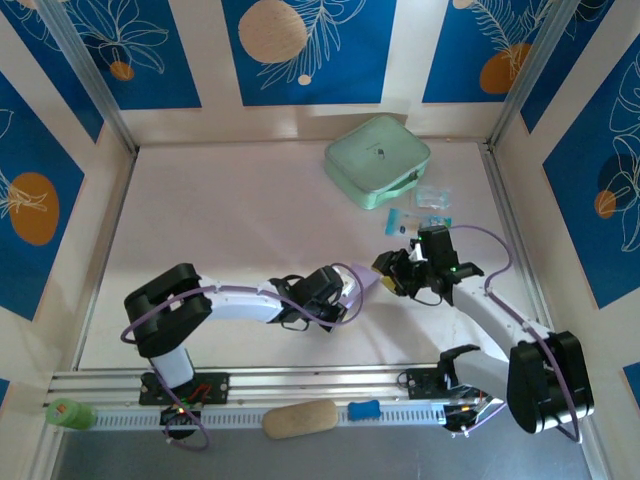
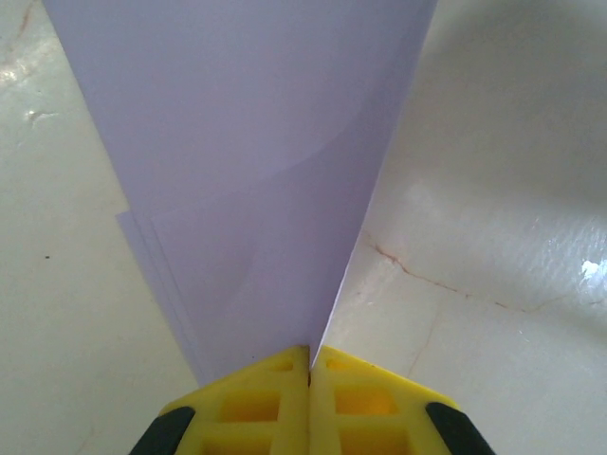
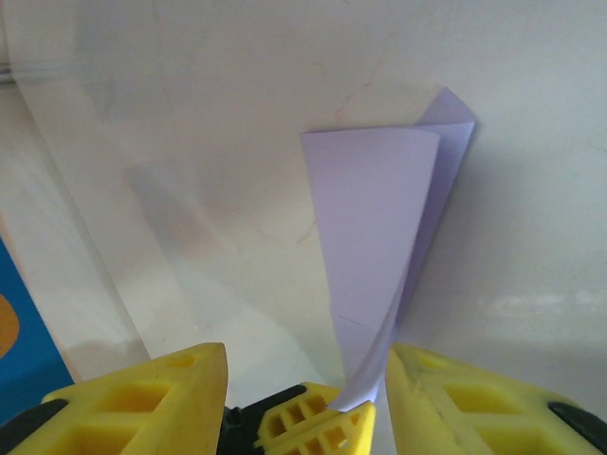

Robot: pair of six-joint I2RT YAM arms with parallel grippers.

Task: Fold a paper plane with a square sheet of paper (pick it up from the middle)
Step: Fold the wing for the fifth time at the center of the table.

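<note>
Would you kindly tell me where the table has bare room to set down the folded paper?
The far-left stretch of table, between the left wall rail and the mint-green case, is bare. Crowded: far right, with the case and small packets, and the middle, around the held purple paper.

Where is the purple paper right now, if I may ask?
In the top view the paper is right of centre, one end clamped in the left pincer, the other free near the open right pincer.
</note>
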